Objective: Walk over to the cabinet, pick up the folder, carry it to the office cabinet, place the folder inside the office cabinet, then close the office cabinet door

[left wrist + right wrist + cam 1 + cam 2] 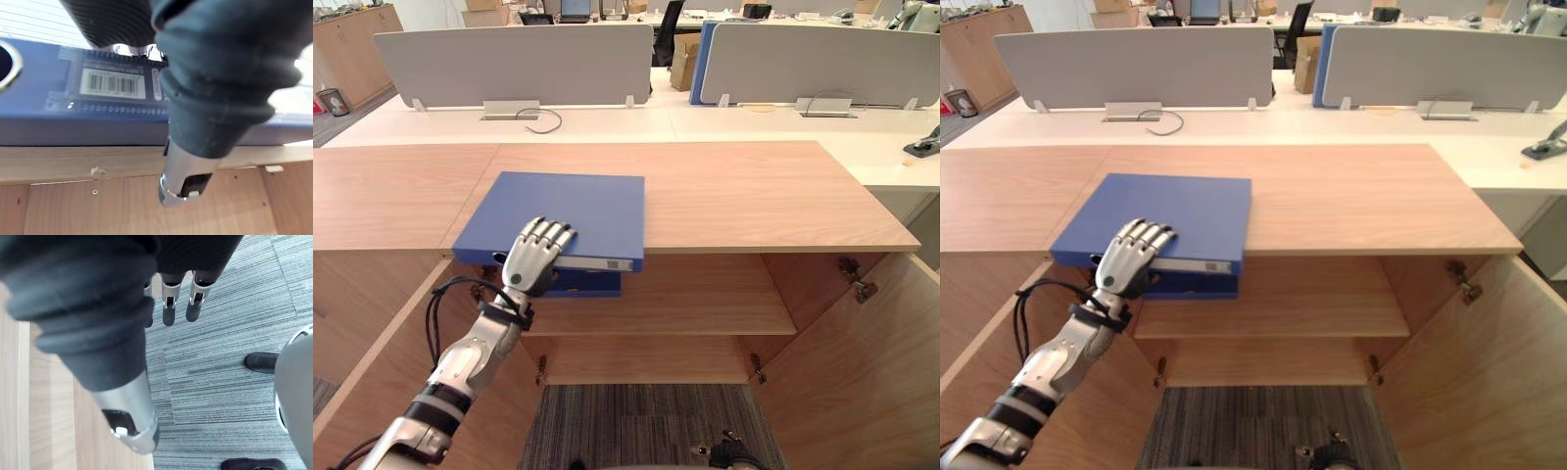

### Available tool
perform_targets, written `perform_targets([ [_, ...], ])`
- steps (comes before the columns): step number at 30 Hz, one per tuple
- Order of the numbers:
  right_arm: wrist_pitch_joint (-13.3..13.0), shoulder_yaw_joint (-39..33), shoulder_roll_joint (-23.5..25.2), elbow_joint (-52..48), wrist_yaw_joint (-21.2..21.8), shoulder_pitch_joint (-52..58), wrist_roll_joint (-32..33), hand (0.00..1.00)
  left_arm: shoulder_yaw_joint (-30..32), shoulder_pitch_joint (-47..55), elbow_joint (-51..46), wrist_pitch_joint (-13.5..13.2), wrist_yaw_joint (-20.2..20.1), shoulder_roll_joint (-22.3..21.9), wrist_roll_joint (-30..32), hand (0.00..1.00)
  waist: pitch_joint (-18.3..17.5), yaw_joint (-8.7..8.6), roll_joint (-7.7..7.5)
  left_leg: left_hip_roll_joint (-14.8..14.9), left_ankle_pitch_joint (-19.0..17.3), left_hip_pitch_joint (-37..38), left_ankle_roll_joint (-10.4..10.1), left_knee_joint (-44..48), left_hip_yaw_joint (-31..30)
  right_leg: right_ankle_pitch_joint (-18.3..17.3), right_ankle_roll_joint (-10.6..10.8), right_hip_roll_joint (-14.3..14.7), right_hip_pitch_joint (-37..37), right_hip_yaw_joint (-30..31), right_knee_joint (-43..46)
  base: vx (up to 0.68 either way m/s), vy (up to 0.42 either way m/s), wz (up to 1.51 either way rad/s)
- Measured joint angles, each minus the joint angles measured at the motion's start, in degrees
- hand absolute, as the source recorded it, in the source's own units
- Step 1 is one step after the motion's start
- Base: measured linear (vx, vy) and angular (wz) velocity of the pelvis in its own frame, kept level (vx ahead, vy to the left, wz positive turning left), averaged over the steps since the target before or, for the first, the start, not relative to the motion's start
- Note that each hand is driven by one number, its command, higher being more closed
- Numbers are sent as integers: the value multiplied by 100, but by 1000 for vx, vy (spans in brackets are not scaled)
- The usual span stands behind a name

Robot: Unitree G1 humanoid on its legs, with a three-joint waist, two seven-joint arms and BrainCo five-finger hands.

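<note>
A blue folder [563, 215] lies flat on the wooden cabinet top [734, 196], its labelled spine [112, 88] at the front edge. My left hand [533, 257] reaches up from below. Its fingers rest fairly straight on the folder's near left part, and its thumb [181, 181] hangs straight in front of the cabinet's edge. A darker blue shape [587, 284] shows just under the spine; I cannot tell what it is. My right hand [168, 308] hangs low by the cabinet door, fingers straight over the carpet, holding nothing.
Below the top, the cabinet stands with both doors swung out [862, 372], showing a shelf [695, 294] and a lower space. Behind it runs a white desk [607, 122] with grey divider screens [519, 64] and a loose cable [540, 119]. Grey carpet [646, 421] lies underfoot.
</note>
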Motion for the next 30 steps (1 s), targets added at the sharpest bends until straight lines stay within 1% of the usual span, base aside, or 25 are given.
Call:
perform_targets([
  [2,7,-137,7,1,9,3,1,0,218,-82,163,87,-44,-164,-86,100,0,-29,1,0,-5,0,-1,0,5,3,5,0,1,7,-6,0,31,-2],
  [4,45,-194,-35,0,34,33,3,0,430,-6,192,133,-64,-314,-330,100,6,-43,-10,0,-18,4,-4,2,22,9,14,0,1,29,-15,2,18,-2],
  [13,52,-273,-44,-72,56,168,-4,0,885,413,-64,117,-64,-607,-240,100,-21,-61,-14,15,-97,132,-15,0,186,5,-2,-15,51,176,-46,-6,26,-9],
  [15,57,-393,-35,-85,55,219,-2,0,1008,574,-297,122,-66,-729,-220,100,-23,-68,-16,10,-110,131,-14,0,189,6,-1,-21,51,176,-51,-9,36,-1],
  [17,59,-412,-44,-96,53,237,-3,0,1048,900,-830,168,-131,-935,-221,100,-25,-74,-16,-5,-128,131,-4,0,191,2,-8,-34,51,173,-52,3,42,0],
  [18,59,-411,-45,-97,53,238,-4,0,1039,1021,-1015,169,-153,-975,-224,100,-26,-74,-17,-10,-133,131,-3,1,191,-1,-13,-38,51,172,-51,11,48,1],
  [20,61,-408,-44,-98,51,261,-3,0,838,1546,-1802,97,-216,-1095,-293,100,-45,-60,-22,-24,-154,130,-5,1,188,-17,-40,-52,51,164,-43,14,44,2],
  [21,61,-408,-44,-98,50,272,-3,0,751,1667,-2015,48,-242,-1109,-367,100,-53,-47,-27,-27,-157,130,-4,1,184,-23,-51,-54,51,161,-39,14,36,7],
  [22,75,-405,-44,-95,48,291,-3,0,520,1938,-2482,-172,-299,-1146,-637,100,-70,-3,-43,-28,-159,129,-5,2,153,-40,-80,-53,51,149,-5,12,34,10],
  [23,87,-402,-43,-94,47,294,-3,0,417,2035,-2655,-257,-332,-1166,-753,100,-77,5,-47,-28,-159,129,-5,2,135,-52,-100,-51,51,143,18,9,34,14],
  [24,115,-365,-43,-90,46,303,-3,0,180,2194,-2981,-438,-440,-1183,-1074,100,-97,12,-50,-27,-159,129,-5,2,108,-70,-130,-47,51,137,54,1,20,11],
  [25,128,-360,-43,-89,46,317,-3,0,81,2278,-3124,-522,-520,-1181,-1250,100,-104,13,-47,-24,-158,130,-5,2,99,-70,-131,-44,50,134,66,-11,34,9],
  [26,150,-357,-41,-90,46,316,-2,0,-134,2387,-3411,-719,-693,-1178,-1632,100,-110,15,-39,-20,-157,133,-5,1,87,-72,-133,-41,49,133,86,-18,33,2],
  [27,153,-358,-41,-90,46,316,-1,0,-224,2459,-3579,-861,-901,-1211,-1962,100,-112,14,-37,-20,-156,136,-5,0,87,-72,-133,-42,49,132,90,-43,47,-1],
  [28,156,-359,-43,-90,45,316,1,0,-326,2558,-3822,-1058,-1191,-1273,-2556,100,-113,6,-37,-16,-152,142,-7,-2,90,-72,-133,-41,49,132,95,-43,34,-3],
  [29,158,-359,-43,-88,45,316,1,0,-338,2596,-3891,-1113,-1274,-1298,-2811,100,-113,6,-37,-14,-148,144,-7,-2,90,-72,-133,-41,49,132,97,-47,32,-3],
  [30,161,-361,-44,-88,45,315,1,0,-323,2654,-3984,-1162,-1367,-1319,-3213,100,-113,6,-37,-11,-141,148,-7,-3,90,-74,-134,-40,49,132,101,-46,24,-2],
])
